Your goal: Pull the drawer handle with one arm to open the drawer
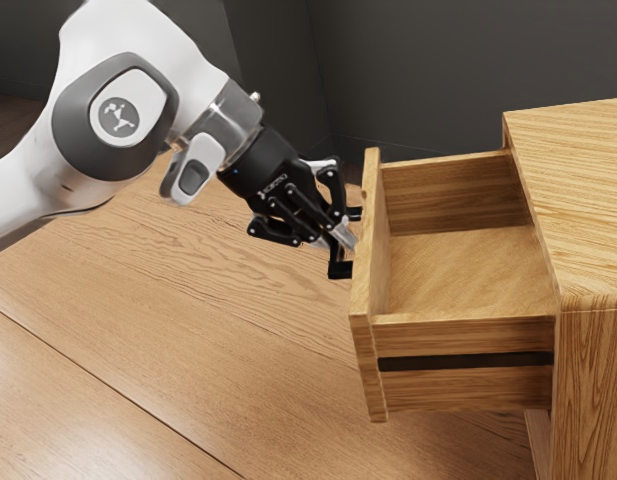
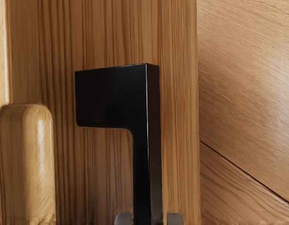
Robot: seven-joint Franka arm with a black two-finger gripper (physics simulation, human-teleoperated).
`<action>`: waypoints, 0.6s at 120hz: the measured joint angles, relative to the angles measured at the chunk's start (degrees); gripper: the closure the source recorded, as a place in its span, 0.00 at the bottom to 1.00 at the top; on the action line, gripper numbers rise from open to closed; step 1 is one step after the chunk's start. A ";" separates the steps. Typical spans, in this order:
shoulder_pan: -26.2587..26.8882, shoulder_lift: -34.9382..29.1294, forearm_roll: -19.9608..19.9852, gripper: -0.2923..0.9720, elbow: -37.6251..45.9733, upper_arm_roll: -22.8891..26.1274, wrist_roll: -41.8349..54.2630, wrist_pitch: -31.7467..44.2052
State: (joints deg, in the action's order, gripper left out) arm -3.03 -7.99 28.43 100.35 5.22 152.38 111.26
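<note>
The drawer (image 1: 463, 335) stands well out of the cabinet (image 1: 578, 180). Its black handle (image 2: 146, 140), on the front panel, is a thin bar, judged rigid and smooth; grip across the bar. The gripper (image 1: 343, 240) clamps the handle from both sides. The arm reaches in from the exterior view's left, with the hand angled slightly downward.

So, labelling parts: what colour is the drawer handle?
Black handle, clearest in the wrist view.

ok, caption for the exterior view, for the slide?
Franka gripper clamped on the black handle, drawer pulled well out of the wooden cabinet.
</note>
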 joint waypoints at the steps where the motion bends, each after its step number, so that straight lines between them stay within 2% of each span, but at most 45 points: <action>1: 0.01 -0.10 0.00 0.84 0.14 -0.15 0.01 0.00; 72: 1.61 -7.84 -0.37 0.83 8.77 -8.02 0.50 -0.26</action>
State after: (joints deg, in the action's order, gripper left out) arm -1.42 -15.84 28.06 109.12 -2.80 152.88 111.00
